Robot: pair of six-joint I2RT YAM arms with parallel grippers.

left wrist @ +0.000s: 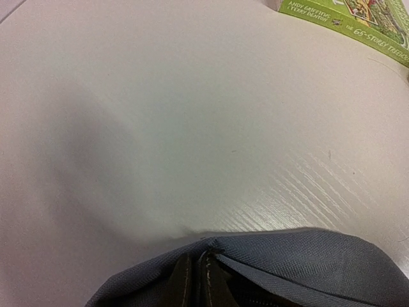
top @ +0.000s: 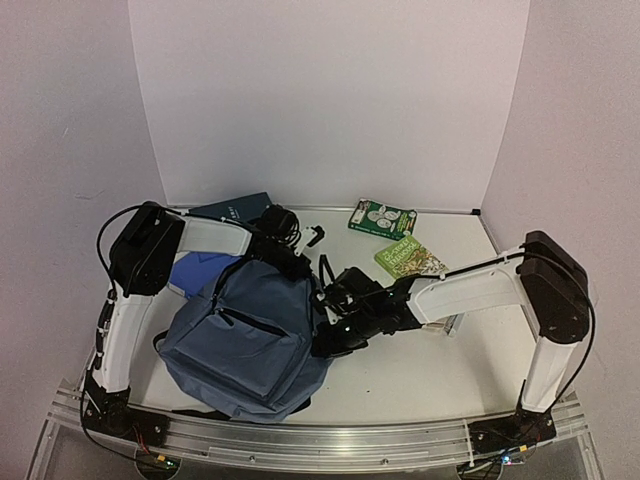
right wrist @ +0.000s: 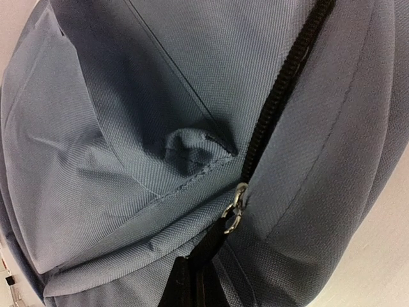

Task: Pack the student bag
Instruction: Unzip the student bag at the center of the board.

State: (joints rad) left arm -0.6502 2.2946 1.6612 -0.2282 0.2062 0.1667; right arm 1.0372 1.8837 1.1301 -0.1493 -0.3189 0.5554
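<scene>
The student bag (top: 250, 340), a big slate-blue backpack, lies at the front left of the table. My left gripper (top: 290, 262) is at the bag's far top edge. In the left wrist view its dark fingers (left wrist: 185, 281) are shut on a pinched fold of the bag's fabric (left wrist: 307, 256). My right gripper (top: 328, 335) presses against the bag's right side. The right wrist view shows it (right wrist: 198, 284) shut on the black pull tab (right wrist: 214, 246) that hangs from the metal slider ring (right wrist: 234, 210) of the black zipper (right wrist: 281, 89).
A dark blue book (top: 235, 208) and a bright blue flat item (top: 195, 270) lie behind the bag on the left. Two green books (top: 382, 216) (top: 410, 257) lie to the back right.
</scene>
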